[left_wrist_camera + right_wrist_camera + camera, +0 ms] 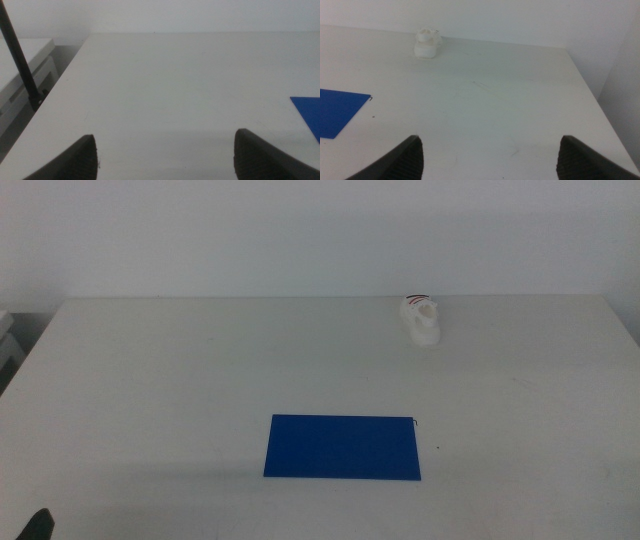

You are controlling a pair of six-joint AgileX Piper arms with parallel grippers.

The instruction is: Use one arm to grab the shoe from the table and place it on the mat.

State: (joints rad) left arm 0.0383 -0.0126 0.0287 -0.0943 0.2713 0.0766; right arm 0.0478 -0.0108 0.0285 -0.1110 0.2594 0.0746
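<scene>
Two grippers waited at the near edge of the table [150, 370], and neither held anything. Starting at the left, we saw the left gripper [165, 155] with its jaws spread wide over bare tabletop; in the middle view only a dark tip of it showed at the bottom left corner. Further along lay the mat [343, 447], flat and unoccupied, near the front centre. Beyond it, toward the far edge and right of centre, stood the shoe [421, 318], well apart from the mat. On the right, the right gripper [487, 155] also had its jaws spread, with the shoe far ahead in its own view.

We judged the task not yet begun, and the right arm the nearer candidate. The long reach was our main worry: jaws closing off-centre on the rounded upper could tip the shoe or nudge it toward the far edge. A loose pinch could let it slip during the carry and land half off the mat.
</scene>
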